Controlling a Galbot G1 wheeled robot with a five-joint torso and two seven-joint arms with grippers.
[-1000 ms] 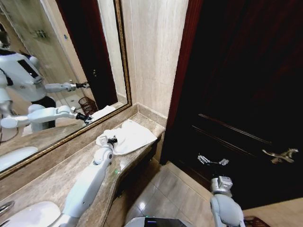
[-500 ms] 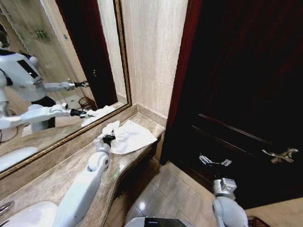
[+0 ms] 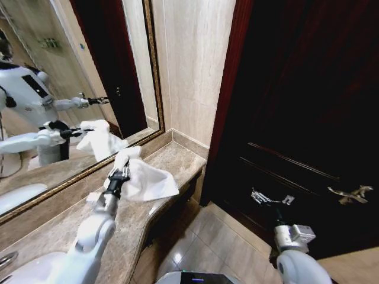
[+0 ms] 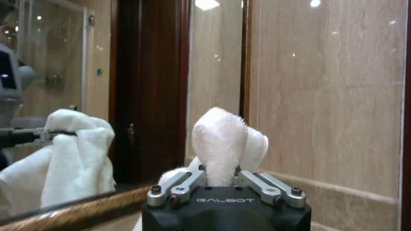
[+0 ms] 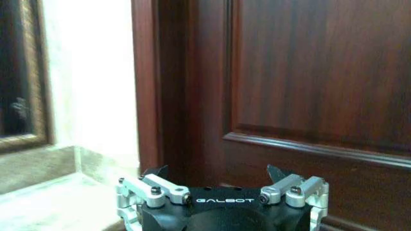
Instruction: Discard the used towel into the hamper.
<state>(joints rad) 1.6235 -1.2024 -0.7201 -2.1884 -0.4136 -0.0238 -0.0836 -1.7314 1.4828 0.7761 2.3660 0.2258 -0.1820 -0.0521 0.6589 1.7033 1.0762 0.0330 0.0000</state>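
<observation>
The left gripper (image 3: 121,173) is clamped on the white towel (image 3: 145,180), holding it above the marble counter (image 3: 59,228) in front of the mirror (image 3: 65,89). In the head view the cloth hangs from the pinch, spreading away from the gripper toward the counter's far end, with its long axis running roughly across the counter and its loose lower edge drooping down toward the stone; whether that edge touches the surface cannot be told. A short tuft of towel (image 4: 222,144) sticks up past the fingers (image 4: 183,185) in the left wrist view, standing upright between the 2 of them, which are closed tight against the fabric at its base. The mirror shows the reflection of the same towel bunched at the reflected gripper. A white basin (image 3: 35,269) sits in the counter close to the robot, and what lies in it cannot be made out. The right gripper (image 3: 271,198) hangs well apart from the towel, low in front of the dark wooden door (image 3: 308,106), with its fingers (image 5: 160,185) spread apart and nothing between them.
</observation>
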